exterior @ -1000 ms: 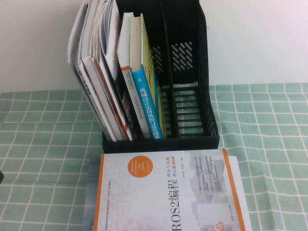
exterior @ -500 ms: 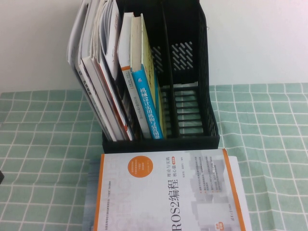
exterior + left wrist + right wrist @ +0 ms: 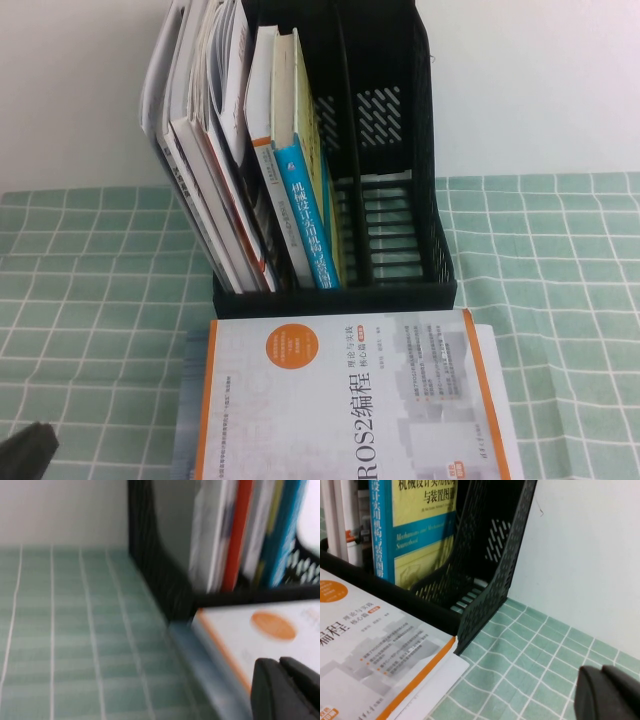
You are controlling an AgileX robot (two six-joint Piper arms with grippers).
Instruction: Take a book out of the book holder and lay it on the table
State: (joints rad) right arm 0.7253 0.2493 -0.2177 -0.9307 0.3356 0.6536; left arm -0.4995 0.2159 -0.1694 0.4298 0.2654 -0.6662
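1. Since the earlier frame, the left gripper (image 3: 28, 448) had come into sight at the bench's (image 3: 80, 300) near left corner; nothing else moved.
2. "ROS2编程" read on the white, orange-edged book (image 3: 350, 400), lying flat at the near edge, touching the book holder's (image 3: 400, 200) front.
3. Books (image 3: 300, 220), one blue-spined with Chinese lettering, filled the holder's left compartments; the rightmost stood bare.
4. The right gripper (image 3: 610, 692) hung beside the holder's right side.
5. Both grippers were closed.
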